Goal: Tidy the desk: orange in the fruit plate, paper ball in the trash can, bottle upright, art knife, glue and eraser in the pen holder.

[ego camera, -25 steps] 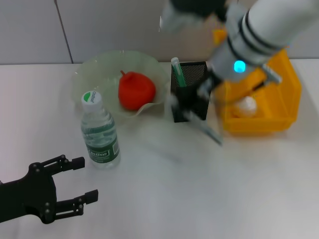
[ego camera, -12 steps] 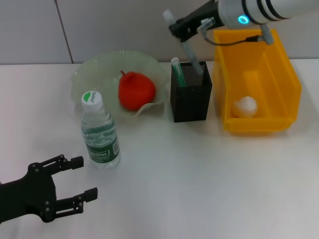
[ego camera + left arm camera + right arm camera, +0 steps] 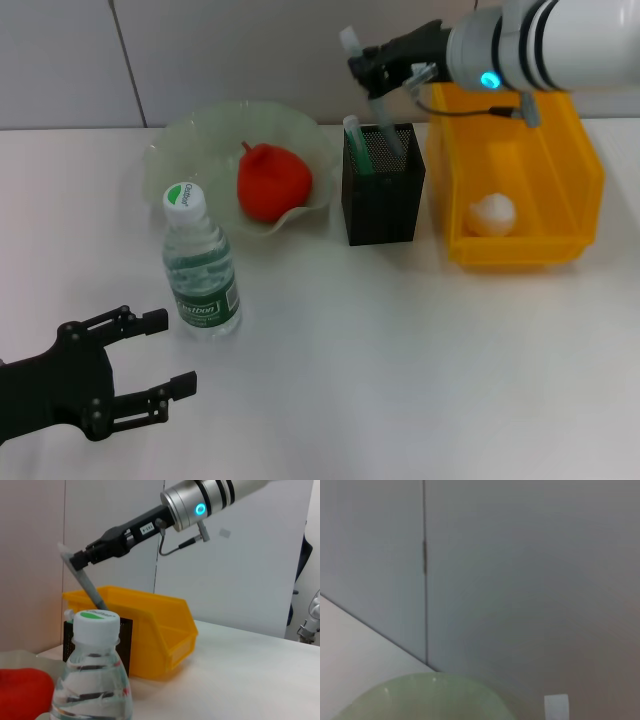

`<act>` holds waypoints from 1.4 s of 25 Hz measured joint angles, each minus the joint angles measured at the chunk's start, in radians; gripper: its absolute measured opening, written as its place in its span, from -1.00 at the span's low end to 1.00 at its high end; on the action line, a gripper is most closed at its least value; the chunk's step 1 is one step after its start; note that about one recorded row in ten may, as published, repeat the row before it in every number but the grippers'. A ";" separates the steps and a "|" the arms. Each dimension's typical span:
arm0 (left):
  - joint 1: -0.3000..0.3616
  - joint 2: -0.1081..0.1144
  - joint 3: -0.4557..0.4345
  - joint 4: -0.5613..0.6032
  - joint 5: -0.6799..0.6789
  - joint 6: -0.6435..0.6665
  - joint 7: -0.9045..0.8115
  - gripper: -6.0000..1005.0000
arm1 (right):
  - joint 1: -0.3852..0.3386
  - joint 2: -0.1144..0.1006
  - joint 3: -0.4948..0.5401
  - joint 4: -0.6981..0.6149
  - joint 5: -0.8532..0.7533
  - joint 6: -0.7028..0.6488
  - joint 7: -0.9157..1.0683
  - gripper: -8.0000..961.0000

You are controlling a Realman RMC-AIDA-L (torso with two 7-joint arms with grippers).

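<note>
Here your right jaws (image 3: 372, 72) are clamped on the glue (image 3: 375, 100), which slants down with its lower end inside the pen holder (image 3: 383, 200) near the bench's far edge. The art knife (image 3: 357, 145) stands in that same cup. Beside the cup, toward the right edge, the trash can (image 3: 520, 190) holds the paper ball (image 3: 492, 213). On the cup's other side the orange (image 3: 272, 181) sits in the fruit plate (image 3: 200, 145). The bottle (image 3: 200, 262) stands upright in front of the plate. Your left jaws (image 3: 150, 360) are spread wide, holding nothing, at the near left corner of the bench (image 3: 400, 370).
</note>
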 joint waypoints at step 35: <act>-0.004 0.017 0.006 0.004 0.005 0.060 -0.078 0.62 | -0.293 -0.002 -0.039 -0.320 0.284 -0.209 -0.227 0.08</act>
